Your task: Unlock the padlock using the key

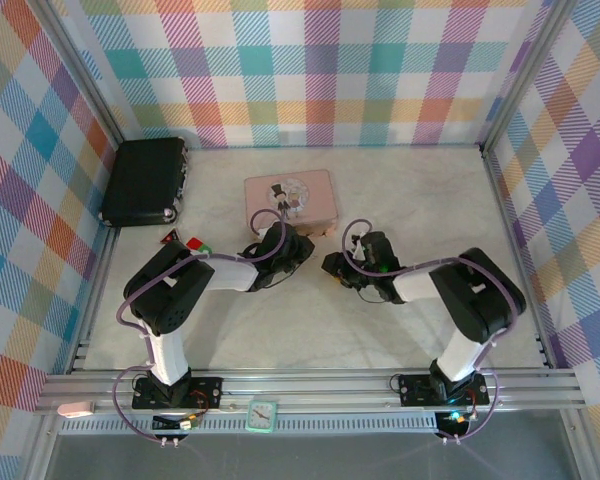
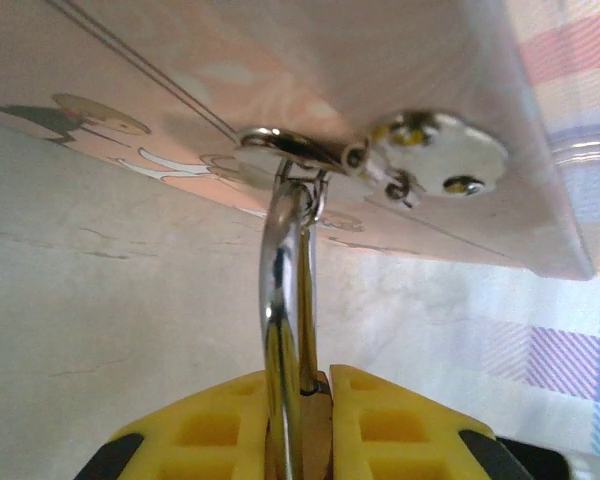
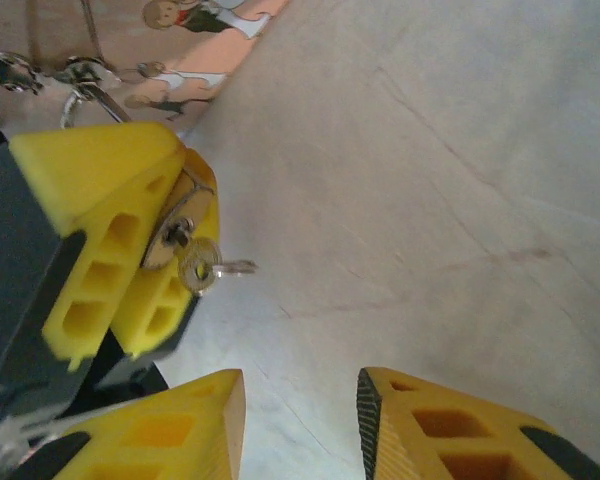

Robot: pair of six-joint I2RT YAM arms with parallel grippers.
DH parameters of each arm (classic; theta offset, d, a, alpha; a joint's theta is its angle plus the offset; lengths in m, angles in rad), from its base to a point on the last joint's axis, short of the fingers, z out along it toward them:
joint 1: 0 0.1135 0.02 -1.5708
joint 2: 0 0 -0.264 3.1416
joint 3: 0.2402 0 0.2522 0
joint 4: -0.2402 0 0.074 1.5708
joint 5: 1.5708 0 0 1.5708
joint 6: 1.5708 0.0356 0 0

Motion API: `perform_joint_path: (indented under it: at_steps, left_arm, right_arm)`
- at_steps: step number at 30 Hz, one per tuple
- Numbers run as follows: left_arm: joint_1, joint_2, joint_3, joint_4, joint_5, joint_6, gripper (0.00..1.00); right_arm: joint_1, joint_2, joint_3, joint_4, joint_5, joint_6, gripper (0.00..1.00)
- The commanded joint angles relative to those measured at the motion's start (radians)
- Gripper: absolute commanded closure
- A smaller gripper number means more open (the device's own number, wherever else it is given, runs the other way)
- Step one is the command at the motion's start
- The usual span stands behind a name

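Left tool [image 2: 310, 390] clenched on the padlock [image 2: 280, 270], its shackle pointing at the pink tin [image 2: 380, 60] and hooked through its latch. Key [image 3: 202, 268] sticks out at the padlock's opposite end. Right tool [image 3: 300, 390] released and empty, near the key, over the desk [image 3: 430, 180].

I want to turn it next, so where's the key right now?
In the right wrist view, left of centre, the key sits at the end of the padlock clamped in the left gripper, near the pink tin, ahead of the right gripper.
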Motion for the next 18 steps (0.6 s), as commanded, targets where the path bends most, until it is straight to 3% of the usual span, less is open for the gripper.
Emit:
perform_joint_path:
  at_steps: [1, 9, 18]
  left_arm:
    - [0.003, -0.037, -0.010, 0.131, 0.032, -0.048, 1.00]
    - [0.003, -0.052, -0.024, 0.146, 0.013, -0.057, 1.00]
    - [0.002, -0.053, -0.034, 0.185, 0.017, -0.088, 1.00]
  right_arm:
    - [0.004, 0.069, -0.027, 0.392, -0.052, 0.184, 0.66]
    - [0.005, 0.155, -0.077, 0.628, 0.023, 0.291, 0.66]
    - [0.006, 0.210, -0.041, 0.672, 0.021, 0.339, 0.66]
